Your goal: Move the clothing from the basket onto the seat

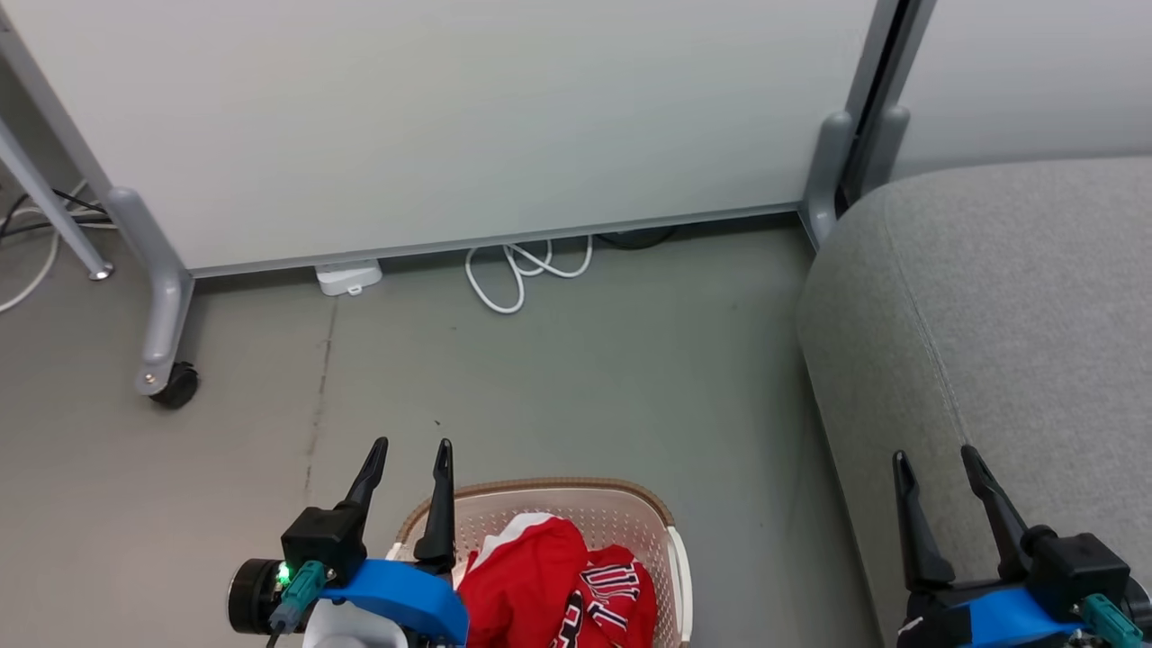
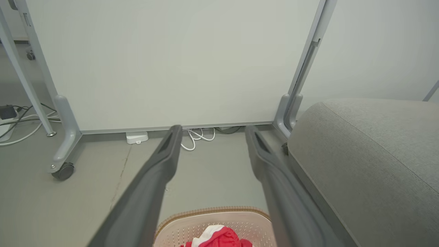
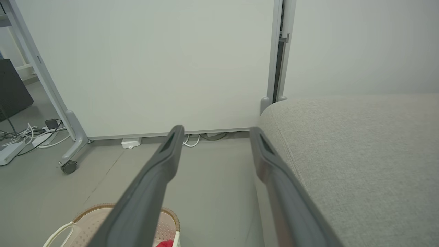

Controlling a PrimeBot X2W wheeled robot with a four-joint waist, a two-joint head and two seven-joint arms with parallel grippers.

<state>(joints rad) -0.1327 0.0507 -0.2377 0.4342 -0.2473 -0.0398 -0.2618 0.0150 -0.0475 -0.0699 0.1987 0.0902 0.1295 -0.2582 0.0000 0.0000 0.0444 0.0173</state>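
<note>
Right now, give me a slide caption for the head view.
Left end effector open beside the basket of red clothing; right end effector open at the grey seat edge.

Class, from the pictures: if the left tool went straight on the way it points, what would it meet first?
The left tool would likely meet the white panel; depth unclear.

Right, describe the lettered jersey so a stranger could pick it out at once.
Left of the big grey sofa seat, a cream perforated laundry basket stands on the floor. Of the two red garments inside, the jersey lies nearer the seat and alone bears black-and-white lettering; the plain red garment has white trim.
</note>
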